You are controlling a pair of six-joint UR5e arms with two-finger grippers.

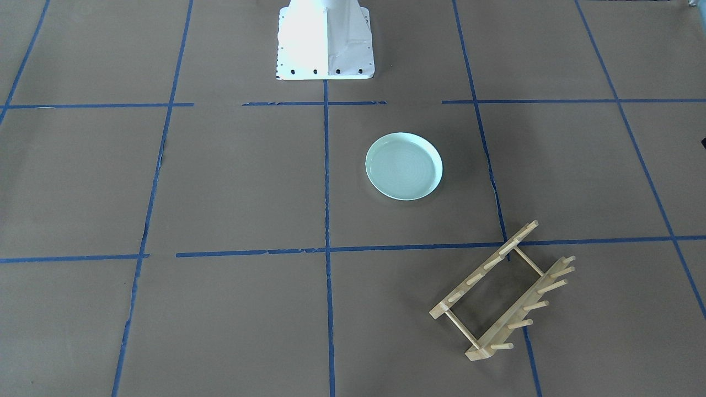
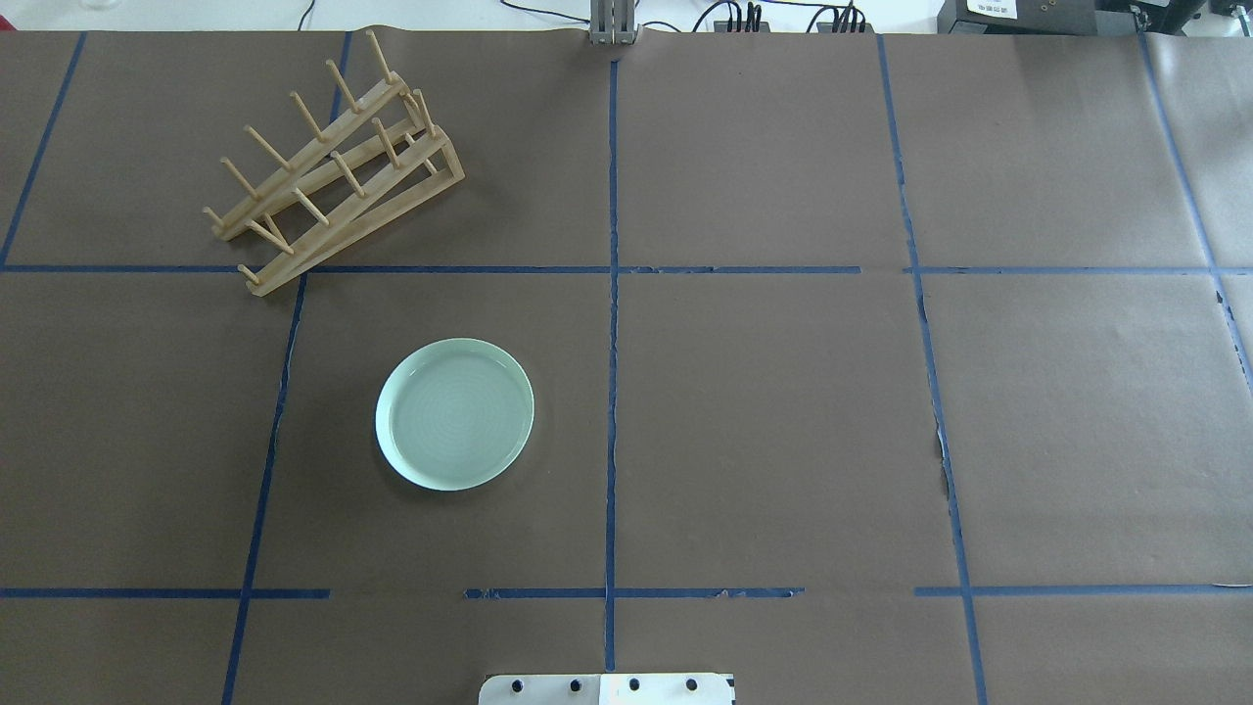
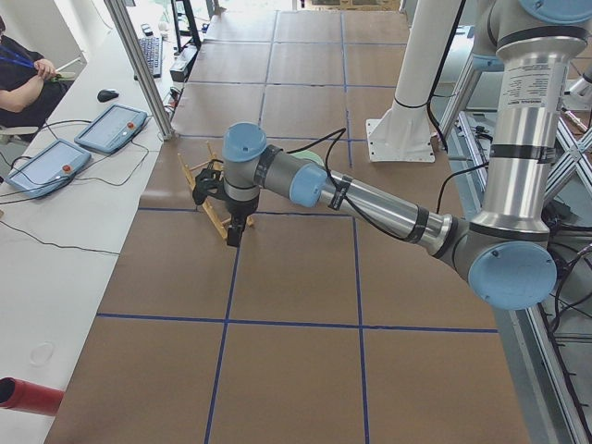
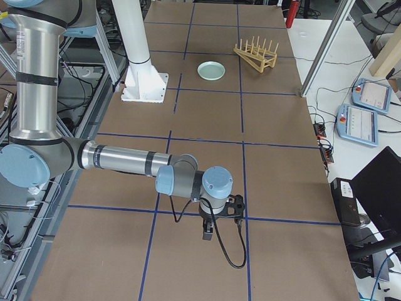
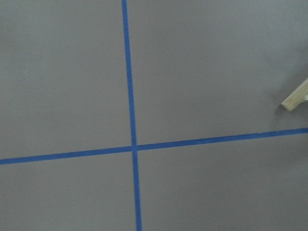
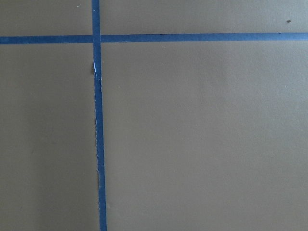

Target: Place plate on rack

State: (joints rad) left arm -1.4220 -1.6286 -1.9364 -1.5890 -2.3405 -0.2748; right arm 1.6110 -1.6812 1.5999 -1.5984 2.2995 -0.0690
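Table (image 2: 783, 441): brown paper crossed by blue tape lines; the plate and the rack both sit on the robot's left half.
Left arm (image 3: 370, 199): stretched high over the table's left end, close by the rack.
Right arm (image 4: 119, 157): out over the right end, well apart from both things.
Rack (image 2: 333, 162): far left, no plate in it, its long axis slanting from near-left to far-right.
Plate (image 2: 455, 413): flat on the paper, rim up, nearer the robot than the rack.
Left gripper (image 3: 235, 239): points down with nothing seen in it; whether it is spread or closed, I cannot tell.
Right gripper (image 4: 208, 235): the same, I cannot tell.
Deciding relation: the plate lies rightward of the left gripper, toward mid-table. The left arm is plainly the nearer, so the pickup likely falls to it.
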